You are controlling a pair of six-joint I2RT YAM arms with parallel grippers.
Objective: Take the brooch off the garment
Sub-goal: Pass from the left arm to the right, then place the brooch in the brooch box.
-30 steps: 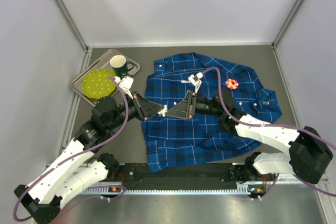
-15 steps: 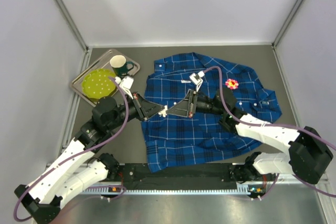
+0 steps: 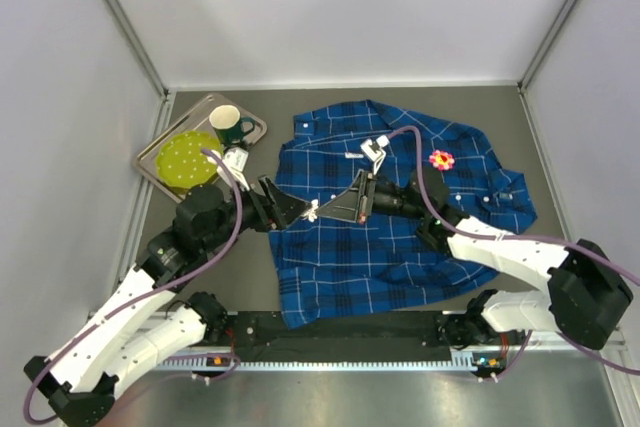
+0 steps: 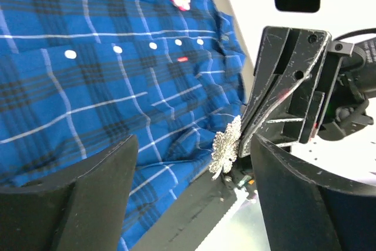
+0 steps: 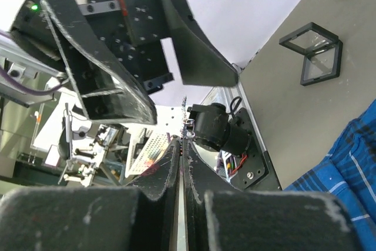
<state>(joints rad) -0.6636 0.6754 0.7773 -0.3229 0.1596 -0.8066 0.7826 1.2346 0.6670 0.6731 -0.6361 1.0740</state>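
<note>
Your right hand pinched shut on silver brooch, your left hand spread wide, garment lying on surface.

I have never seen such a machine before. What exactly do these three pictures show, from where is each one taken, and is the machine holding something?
These are two robot arms fixed at the near edge of a table, each ending in a two-finger gripper. The wide picture comes from a camera above and behind them. The other two come from small cameras on the wrists. On the table lie a blue plaid shirt with a pink flower on it, and a tray with a green plate and a green mug. The right gripper is shut on a small silver brooch, held in the air. The left gripper faces it with its fingers open, holding nothing.
</note>
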